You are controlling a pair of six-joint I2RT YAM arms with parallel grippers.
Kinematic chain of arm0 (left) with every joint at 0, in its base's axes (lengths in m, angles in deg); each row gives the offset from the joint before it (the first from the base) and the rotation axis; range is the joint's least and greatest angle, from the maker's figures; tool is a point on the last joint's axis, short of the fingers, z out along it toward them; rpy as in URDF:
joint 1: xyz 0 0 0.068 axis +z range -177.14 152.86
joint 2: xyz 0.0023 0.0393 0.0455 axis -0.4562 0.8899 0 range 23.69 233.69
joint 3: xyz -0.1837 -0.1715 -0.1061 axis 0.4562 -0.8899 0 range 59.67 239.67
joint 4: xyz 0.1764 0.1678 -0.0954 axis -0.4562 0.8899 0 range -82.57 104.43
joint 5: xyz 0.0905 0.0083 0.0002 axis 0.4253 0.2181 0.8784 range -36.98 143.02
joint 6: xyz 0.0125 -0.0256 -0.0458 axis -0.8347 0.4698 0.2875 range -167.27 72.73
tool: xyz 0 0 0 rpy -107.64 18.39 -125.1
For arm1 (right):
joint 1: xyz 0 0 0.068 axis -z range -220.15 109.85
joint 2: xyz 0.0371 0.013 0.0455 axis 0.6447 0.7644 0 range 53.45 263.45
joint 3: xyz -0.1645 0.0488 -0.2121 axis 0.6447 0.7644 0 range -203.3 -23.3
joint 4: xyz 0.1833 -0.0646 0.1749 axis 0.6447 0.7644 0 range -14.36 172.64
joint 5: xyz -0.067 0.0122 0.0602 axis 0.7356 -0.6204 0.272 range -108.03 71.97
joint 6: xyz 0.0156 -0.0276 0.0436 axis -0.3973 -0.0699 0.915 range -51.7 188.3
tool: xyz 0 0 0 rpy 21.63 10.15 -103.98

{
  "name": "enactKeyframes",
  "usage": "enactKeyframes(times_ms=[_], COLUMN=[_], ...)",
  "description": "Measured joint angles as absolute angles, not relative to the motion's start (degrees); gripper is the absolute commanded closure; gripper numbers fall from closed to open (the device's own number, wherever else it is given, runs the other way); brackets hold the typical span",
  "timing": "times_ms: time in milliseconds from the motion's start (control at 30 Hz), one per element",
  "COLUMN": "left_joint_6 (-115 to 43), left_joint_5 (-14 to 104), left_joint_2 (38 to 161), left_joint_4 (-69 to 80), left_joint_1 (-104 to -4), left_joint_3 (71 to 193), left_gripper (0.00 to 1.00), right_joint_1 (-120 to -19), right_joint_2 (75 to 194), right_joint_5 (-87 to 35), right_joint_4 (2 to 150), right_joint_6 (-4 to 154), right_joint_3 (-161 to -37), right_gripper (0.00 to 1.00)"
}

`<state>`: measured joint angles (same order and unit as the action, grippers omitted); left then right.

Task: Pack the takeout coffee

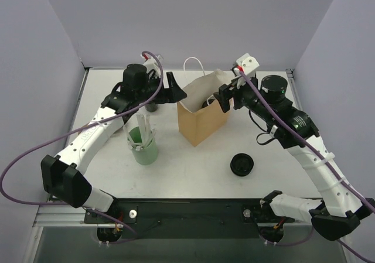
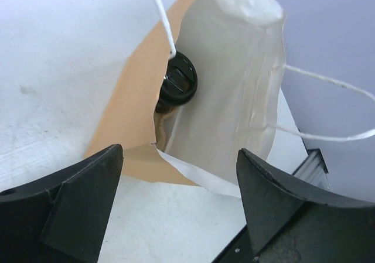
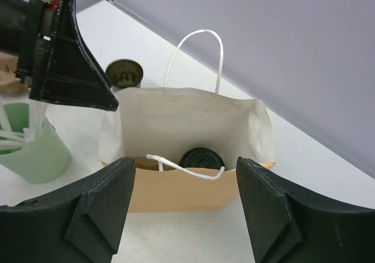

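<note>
The left gripper (image 2: 180, 157) comes in from the left of the overhead frame and tilts toward the mouth of the brown paper bag with white string handles (image 1: 199, 125). Its jaws are spread wide and empty. The right gripper (image 3: 186, 164) faces the bag from the right, its jaws also apart and pinching nothing. The small black takeout coffee cup (image 3: 201, 157) sits inside the bag, with a handle string crossing above it. A pale green cup (image 1: 144, 149) stands at lower left and a flat black round lid (image 1: 241, 164) lies at lower right.

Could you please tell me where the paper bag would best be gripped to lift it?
Probably the far white handle, pinched across the cord from above: it stands upright as a loop over the rim of the paper bag, while the near handle droops into the opening.
</note>
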<state>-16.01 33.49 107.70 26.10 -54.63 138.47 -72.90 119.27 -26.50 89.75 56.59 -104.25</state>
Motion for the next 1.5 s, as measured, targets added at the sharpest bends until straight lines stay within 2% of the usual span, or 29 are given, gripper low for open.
enactKeyframes(times_ms=[100, 167, 200, 433, 633, 767, 867, 900, 967, 1167, 1500], left_joint_6=[-18.5, -21.0, -22.3, -27.5, -28.6, -29.5, -29.7, -29.6, -29.1, -26.8, -24.9], left_joint_5=[36.5, 39.3, 40.9, 53.8, 64.2, 65.6, 63.5, 62.2, 59.5, 56.3, 60.4], left_joint_2=[107.6, 107.4, 107.4, 108.0, 110.8, 108.1, 101.8, 99.5, 95.3, 93.3, 91.7], left_joint_4=[29.1, 31.7, 33.2, 43.7, 55.1, 61.0, 63.1, 63.4, 63.4, 63.6, 65.6], left_joint_1=[-53.7, -53.4, -53.1, -46.8, -43.7, -44.0, -44.0, -43.9, -43.9, -43.9, -43.9], left_joint_3=[142.5, 145.1, 146.3, 152.9, 155.6, 153.8, 149.2, 147.7, 145.0, 141.8, 134.6], left_gripper=[0.08, 0.03, 0.03, 0.03, 0.1, 0.14, 0.23, 0.33, 0.4, 0.39, 0.37], right_joint_1=[-73.7, -74.1, -74.1, -74.3, -74.3, -74.3, -74.3, -74.3, -74.3, -74.3, -74.3], right_joint_2=[116.8, 115.4, 114.8, 112.2, 110.8, 109.0, 108.6, 108.8, 109.2, 110.9, 111.4], right_joint_5=[-25.0, -24.3, -24.1, -23.5, -25.4, -27.0, -28.8, -29.3, -30.2, -32.1, -33.5], right_joint_4=[90.8, 92.2, 93.1, 101.6, 107.9, 109.9, 111.1, 111.2, 111.4, 111.4, 111.5], right_joint_6=[60.9, 65.1, 66.9, 77.3, 81.8, 83.3, 83.4, 83.3, 83.3, 83.2, 83.5], right_joint_3=[-105.0, -105.7, -105.9, -106.0, -105.8, -103.5, -102.3, -102.2, -102.2, -102.2, -102.2], right_gripper=[0.22, 0.03, 0.0, 0.0, 0.0, 0.02, 0.04, 0.05, 0.06, 0.07, 0.07])
